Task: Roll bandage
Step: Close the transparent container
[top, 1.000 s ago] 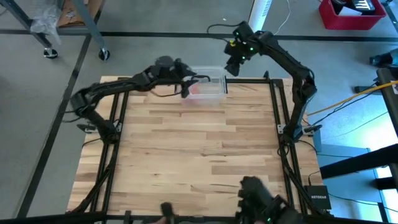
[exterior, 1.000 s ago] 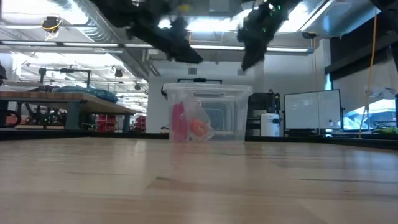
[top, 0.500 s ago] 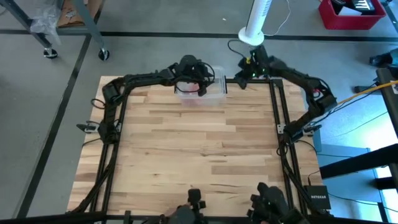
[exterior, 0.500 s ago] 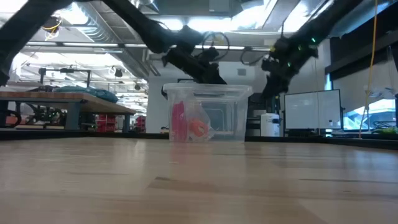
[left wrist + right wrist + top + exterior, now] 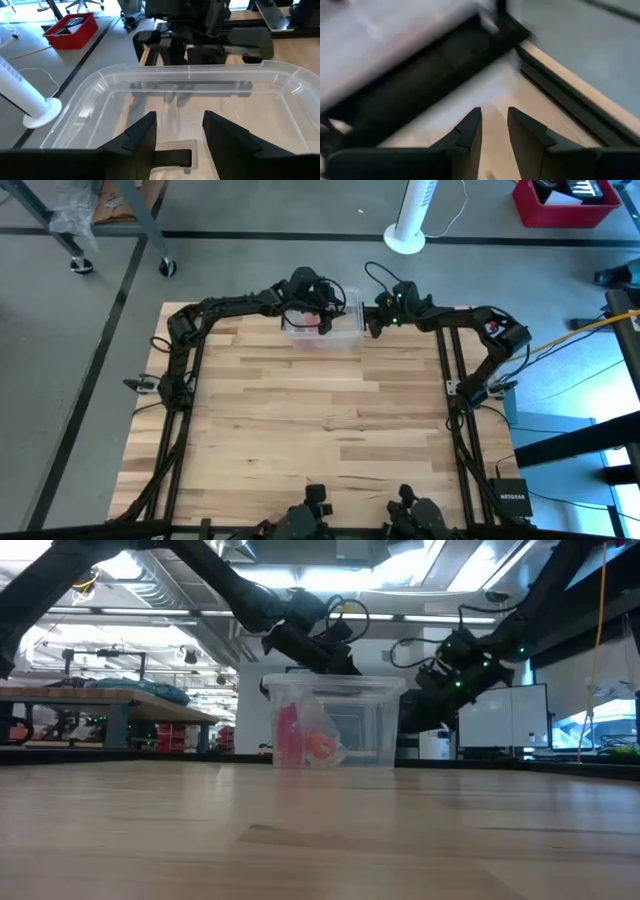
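While two hands hover unclenched, left hand (image 5: 177, 131) over one clear bin (image 5: 345, 332), right hand (image 5: 494, 129) beside it

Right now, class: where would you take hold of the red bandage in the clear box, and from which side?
Grip its upper end, coming straight down through the open top: the bandage stands upright inside the box, whose walls block the sides. The left pincer already hovers open above.

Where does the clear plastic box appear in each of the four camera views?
High view: clear plastic box at the table's far edge, under the left gripper.
Low view: box centre, red cloth inside.
Left wrist view: box fills the picture, open top.
Right wrist view: cannot tell; the picture is blurred.
Shared landmark: the wooden table.
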